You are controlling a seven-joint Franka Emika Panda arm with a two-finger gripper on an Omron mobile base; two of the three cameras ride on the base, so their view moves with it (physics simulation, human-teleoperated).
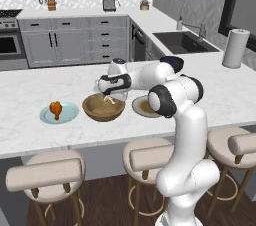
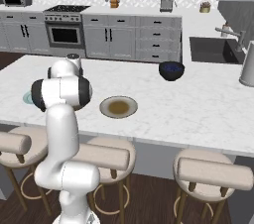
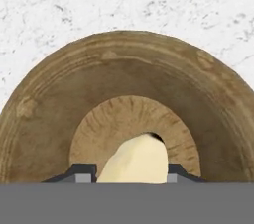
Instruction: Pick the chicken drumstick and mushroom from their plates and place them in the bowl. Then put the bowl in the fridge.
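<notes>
- Over the bowl [image 1: 103,107] on the table [image 1: 30,95], the fingers [image 3: 99,172] clench the mushroom [image 3: 135,161] — hanging just above the tan floor inside.
- Mushroom: light, soft, likely bruised by a hard squeeze; its fat middle is the best hold.
- Drumstick [image 1: 56,109] lies on the blue plate [image 1: 70,116] — glossy, probably slippery; take it across the bulb.
- Brown plate [image 2: 118,107] sits bare.

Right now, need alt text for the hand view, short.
Looking down into the brown wooden bowl, the gripper holds the pale cream mushroom between its dark fingertips, above the bowl's lighter floor. White marble counter lies beyond the rim.
</notes>
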